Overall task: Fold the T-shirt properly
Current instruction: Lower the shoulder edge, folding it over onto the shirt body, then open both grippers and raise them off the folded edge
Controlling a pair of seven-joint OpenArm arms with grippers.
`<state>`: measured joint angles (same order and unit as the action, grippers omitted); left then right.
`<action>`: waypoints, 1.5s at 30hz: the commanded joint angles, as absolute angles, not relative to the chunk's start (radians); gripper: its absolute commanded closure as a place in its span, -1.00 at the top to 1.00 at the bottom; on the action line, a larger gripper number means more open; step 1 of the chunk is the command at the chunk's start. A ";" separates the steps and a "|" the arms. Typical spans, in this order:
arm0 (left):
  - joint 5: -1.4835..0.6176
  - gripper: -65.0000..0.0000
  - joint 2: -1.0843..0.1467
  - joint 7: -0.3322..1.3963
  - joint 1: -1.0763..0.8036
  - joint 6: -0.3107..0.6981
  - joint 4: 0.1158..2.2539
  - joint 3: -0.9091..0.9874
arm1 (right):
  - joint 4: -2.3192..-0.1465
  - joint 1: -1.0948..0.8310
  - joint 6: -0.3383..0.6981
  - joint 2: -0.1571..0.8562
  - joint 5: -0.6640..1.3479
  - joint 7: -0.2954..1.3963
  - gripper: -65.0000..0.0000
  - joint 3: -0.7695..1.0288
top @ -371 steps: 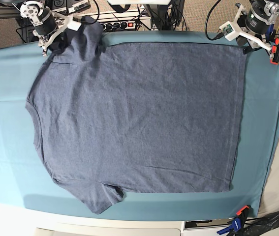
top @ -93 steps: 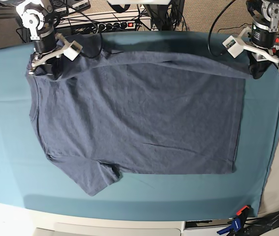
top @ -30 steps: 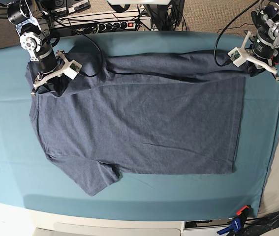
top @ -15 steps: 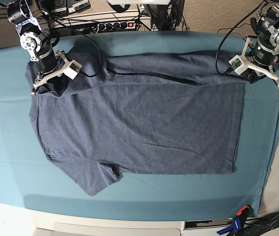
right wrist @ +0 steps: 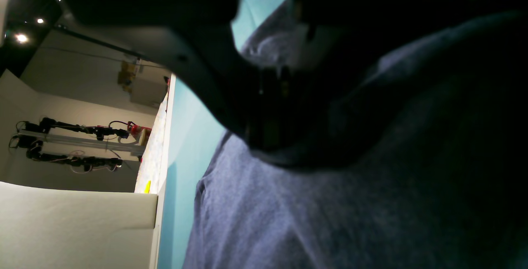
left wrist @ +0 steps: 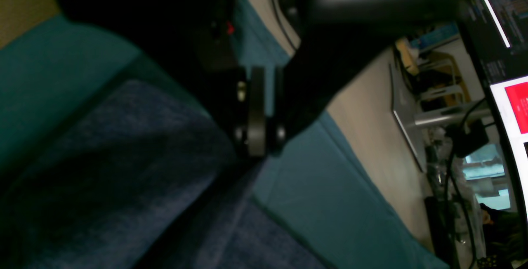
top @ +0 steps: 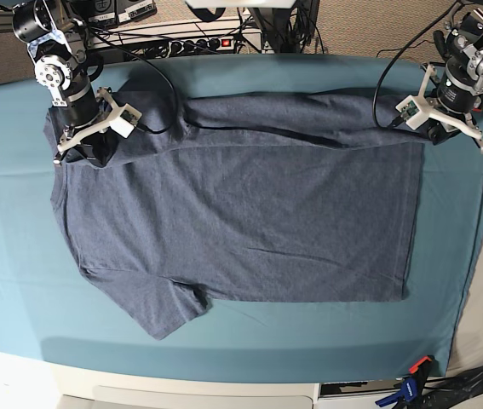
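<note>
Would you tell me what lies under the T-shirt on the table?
The teal table cloth shows all around the T-shirt and runs beneath it. Whatever else might lie under the shirt is covered and cannot be seen.

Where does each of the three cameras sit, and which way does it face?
Base: overhead, looking down at the T-shirt on the teal cloth; both arms show.
Left wrist: on the left arm, looking along its shut left hand at the shirt's corner.
Right wrist: on the right arm, looking past the shut right hand.
All views share the shirt.
</note>
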<state>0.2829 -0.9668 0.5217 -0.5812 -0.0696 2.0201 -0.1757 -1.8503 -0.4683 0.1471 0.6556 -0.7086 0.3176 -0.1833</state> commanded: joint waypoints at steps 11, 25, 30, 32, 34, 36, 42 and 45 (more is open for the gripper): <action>0.295 -0.16 -0.983 0.514 -0.579 -0.084 2.033 -0.168 | -1.863 -0.463 0.123 0.670 -0.718 0.318 -1.00 -0.176; 0.294 -0.16 -0.983 0.514 -0.579 -0.084 2.033 -0.168 | -1.863 -0.463 0.103 0.640 -0.717 0.337 -0.37 -0.176; 0.294 -0.16 -0.983 0.514 -0.579 -0.084 2.033 -0.168 | -1.863 -0.452 -0.009 0.640 -0.718 0.354 -0.37 -0.175; 0.294 -0.16 -0.982 0.515 -0.579 -0.084 2.033 -0.168 | -1.863 -0.431 -0.017 0.640 -0.712 0.364 -0.37 -0.175; 0.294 -0.16 -0.981 0.515 -0.579 -0.084 2.033 -0.168 | -1.863 -0.406 -0.016 0.640 -0.675 0.363 -0.37 -0.175; 0.294 -0.16 -0.980 0.516 -0.579 -0.085 2.033 -0.168 | -1.863 -0.384 -0.016 0.640 -0.661 0.364 -0.37 -0.175; 0.294 -0.16 -0.980 0.516 -0.579 -0.085 2.033 -0.168 | -1.858 -0.342 -0.016 0.640 -0.587 0.382 -0.37 -0.175; 0.294 -0.16 -0.980 0.519 -0.579 -0.085 2.033 -0.168 | -1.849 -0.341 -0.015 0.640 -0.586 0.390 -0.37 -0.175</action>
<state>0.2832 -0.9642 0.5224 -0.5816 -0.0700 2.0201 -0.1757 -1.8359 -0.3496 0.0078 0.6254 -0.5774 0.3935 -0.1833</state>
